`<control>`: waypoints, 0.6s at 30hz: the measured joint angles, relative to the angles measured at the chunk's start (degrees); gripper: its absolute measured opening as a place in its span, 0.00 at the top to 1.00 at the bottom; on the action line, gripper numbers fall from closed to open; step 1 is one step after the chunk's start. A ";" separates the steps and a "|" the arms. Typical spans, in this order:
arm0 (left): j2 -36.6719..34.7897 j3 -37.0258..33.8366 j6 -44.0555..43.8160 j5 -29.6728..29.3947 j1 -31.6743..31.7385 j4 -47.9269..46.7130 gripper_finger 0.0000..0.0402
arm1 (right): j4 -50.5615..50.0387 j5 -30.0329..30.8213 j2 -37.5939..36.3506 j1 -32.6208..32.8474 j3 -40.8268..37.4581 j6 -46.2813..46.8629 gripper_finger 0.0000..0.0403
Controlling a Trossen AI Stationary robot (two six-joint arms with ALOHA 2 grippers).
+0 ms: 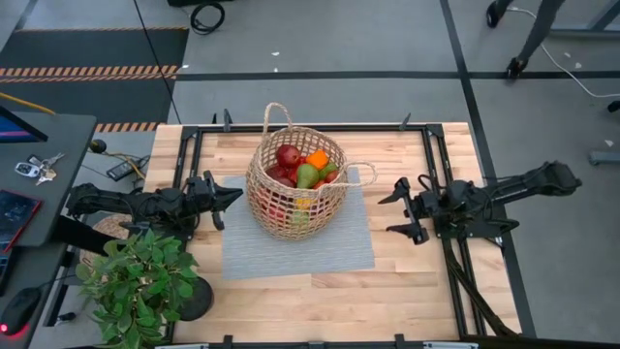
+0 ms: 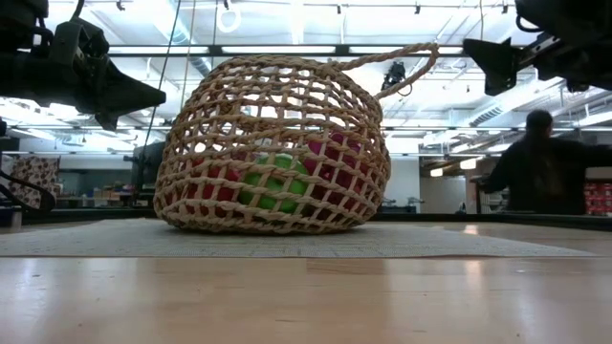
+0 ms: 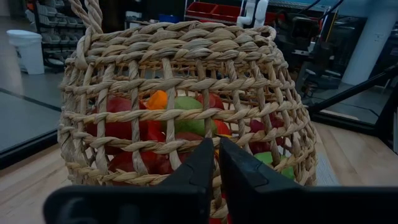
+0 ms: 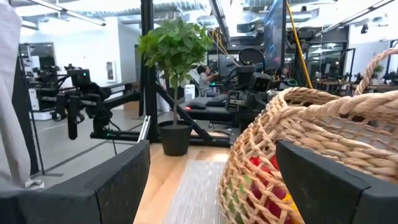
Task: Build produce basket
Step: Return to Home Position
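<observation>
Basket (image 1: 272,221) sits between the closed left gripper (image 1: 235,197) and the spread right gripper (image 1: 392,210).

The tan woven basket (image 1: 295,189) sits upright on the mat — produce (image 1: 302,170) piled inside.

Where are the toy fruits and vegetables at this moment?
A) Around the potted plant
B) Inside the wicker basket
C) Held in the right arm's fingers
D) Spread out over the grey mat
B: seen from above, the fruits and vegetables lie piled inside the basket, and from table height they show through its open weave.
</observation>
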 joint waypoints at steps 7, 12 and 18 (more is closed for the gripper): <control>-0.01 -0.01 -0.01 0.00 0.00 0.00 0.92 | 4.62 -4.33 3.18 0.02 0.00 1.77 0.13; -0.01 0.01 -0.01 0.00 0.00 0.00 0.90 | 5.18 -8.54 2.39 0.02 0.00 4.08 0.13; 0.00 0.01 -0.01 0.00 -0.01 0.00 0.91 | 7.93 -8.96 2.09 0.02 0.00 5.29 0.13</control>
